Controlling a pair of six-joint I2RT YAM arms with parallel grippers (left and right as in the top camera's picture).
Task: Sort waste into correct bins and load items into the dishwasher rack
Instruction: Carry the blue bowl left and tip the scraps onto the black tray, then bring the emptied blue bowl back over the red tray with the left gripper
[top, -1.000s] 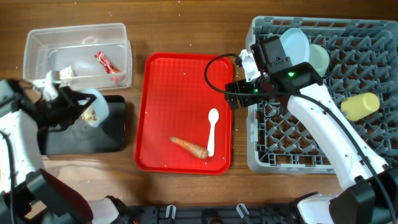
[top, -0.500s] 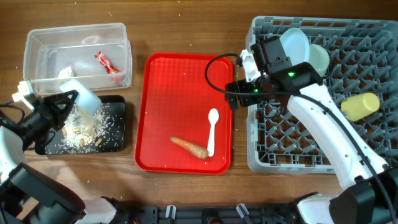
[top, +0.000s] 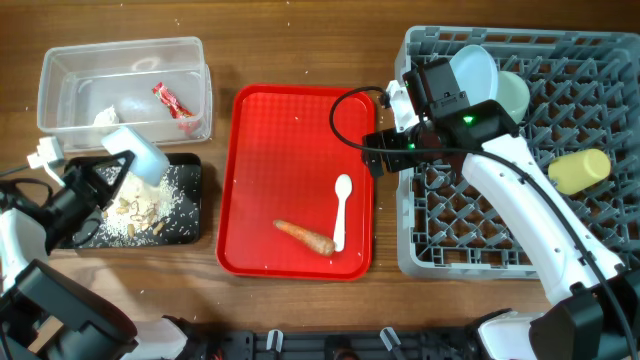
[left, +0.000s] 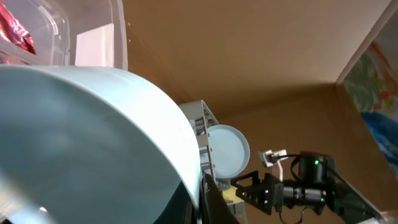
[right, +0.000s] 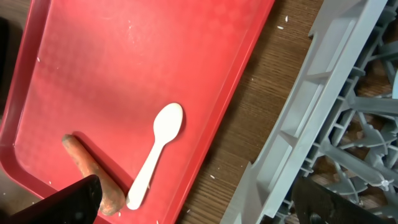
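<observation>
Gripping the tilted blue bowl (top: 135, 152), the left pincer (top: 112, 168) hangs over the black tray (top: 196, 190), where the crumbs (top: 135, 212) lie. The rack (top: 470, 235) sits well off to its right, beyond the red tray (top: 290, 130). The right pincer (top: 380, 148), spread wide and empty, is nearer the spoon (top: 341, 212), whose handle runs toward the bench's (top: 300, 40) near edge, ending beside the carrot (top: 305, 236).

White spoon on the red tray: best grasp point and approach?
Take the white spoon at mid-handle, straight down from above, jaws across its narrow width. It lies flat on the red tray, bowl end toward the far edge, so a side approach would likely find little to pinch. Avoid the handle tip: the carrot piece lies close beside it.
</observation>
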